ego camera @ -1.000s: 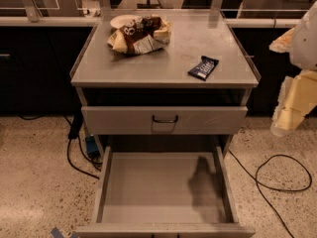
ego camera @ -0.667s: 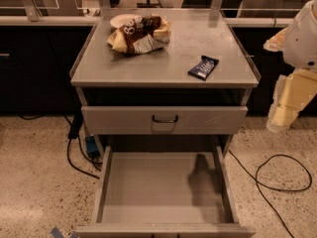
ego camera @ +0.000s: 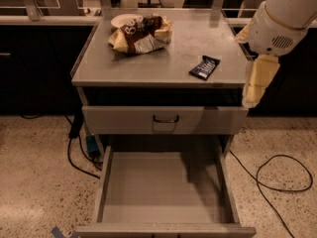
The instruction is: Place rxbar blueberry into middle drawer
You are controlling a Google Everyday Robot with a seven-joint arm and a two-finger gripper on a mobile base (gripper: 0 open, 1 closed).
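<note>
Only the arm has moved since a second ago, swinging in toward the cabinet; the rxbar blueberry (ego camera: 204,67) lies where it lay. It sits flat on the grey surface (ego camera: 148,66) near the front right corner, turned at an angle to the edge. It is well apart from the crumpled snack bag (ego camera: 141,33) at the back.

It looks light, thin and fairly stiff, in a slick wrapper that could slide under a glancing touch. Because it lies so low, the jaws would probably do best coming straight down and pinching across the narrow width at mid-length. The crimped wrapper ends would likely fold or slip.

The gripper (ego camera: 257,81) hangs just beside the surface's right edge, near the bar but not touching it. It is fully open.

Below the closed drawer front (ego camera: 166,119), the middle drawer (ego camera: 163,182) stands pulled out, its floor bare.
</note>
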